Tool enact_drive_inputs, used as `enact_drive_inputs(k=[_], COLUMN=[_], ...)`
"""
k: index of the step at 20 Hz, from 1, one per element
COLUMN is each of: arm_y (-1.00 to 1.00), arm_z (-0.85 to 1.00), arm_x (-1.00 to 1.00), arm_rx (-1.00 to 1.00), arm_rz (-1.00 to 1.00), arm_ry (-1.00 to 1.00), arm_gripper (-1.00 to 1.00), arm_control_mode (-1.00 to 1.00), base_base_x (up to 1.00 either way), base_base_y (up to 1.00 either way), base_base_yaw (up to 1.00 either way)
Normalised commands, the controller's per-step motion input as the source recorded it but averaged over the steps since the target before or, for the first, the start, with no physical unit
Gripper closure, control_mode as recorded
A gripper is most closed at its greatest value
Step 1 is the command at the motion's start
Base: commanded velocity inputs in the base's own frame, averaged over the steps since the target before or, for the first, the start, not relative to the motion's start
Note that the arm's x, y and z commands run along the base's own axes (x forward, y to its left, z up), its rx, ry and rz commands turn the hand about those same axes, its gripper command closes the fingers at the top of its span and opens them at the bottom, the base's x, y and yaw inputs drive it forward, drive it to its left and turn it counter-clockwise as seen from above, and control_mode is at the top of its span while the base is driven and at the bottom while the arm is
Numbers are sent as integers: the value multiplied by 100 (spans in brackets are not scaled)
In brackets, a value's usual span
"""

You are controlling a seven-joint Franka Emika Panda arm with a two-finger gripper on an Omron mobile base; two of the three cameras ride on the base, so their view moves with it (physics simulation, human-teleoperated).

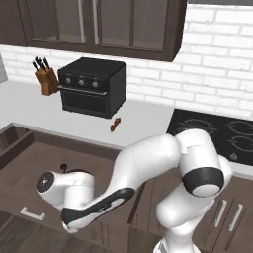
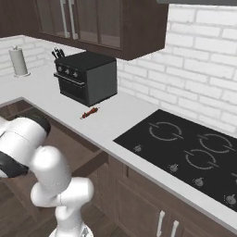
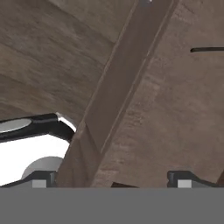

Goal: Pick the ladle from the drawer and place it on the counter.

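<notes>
The drawer point(image 1: 24, 165) is pulled out below the counter point(image 1: 34, 106), its silver handle at the front. My arm bends down over it, wrist low above the drawer's floor. In the hand view my gripper point(image 3: 111, 180) is open with nothing between the fingertips point(image 3: 183, 178), and it looks down at the drawer's wooden floor and one of its walls point(image 3: 127, 74). A thin dark line at the upper right of that view is the ladle point(image 3: 207, 50), well away from the fingers. In the left base view a small dark loop just above my wrist looks like the ladle point(image 1: 63, 168).
On the counter stand a black toaster oven point(image 1: 92, 86), a knife block point(image 1: 47, 78) and a paper towel roll point(image 2: 19, 61). A short reddish-brown item point(image 1: 115, 125) lies in front of the oven. The black stovetop point(image 2: 185, 148) lies to the right.
</notes>
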Motion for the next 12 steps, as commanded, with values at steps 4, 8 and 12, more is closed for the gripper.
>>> enact_drive_inputs(k=[4,8,12], arm_y=[0,-6,0], arm_z=[100,39,0], arm_x=[46,100,100], arm_rx=[16,2,0], arm_rz=[-32,-45,-50], arm_ry=[10,30,21], arm_gripper=[-100,-100,-100], arm_control_mode=[-100,-100,-100], base_base_x=[0,0,0], base_base_y=[0,0,0], base_base_yaw=[0,0,0])
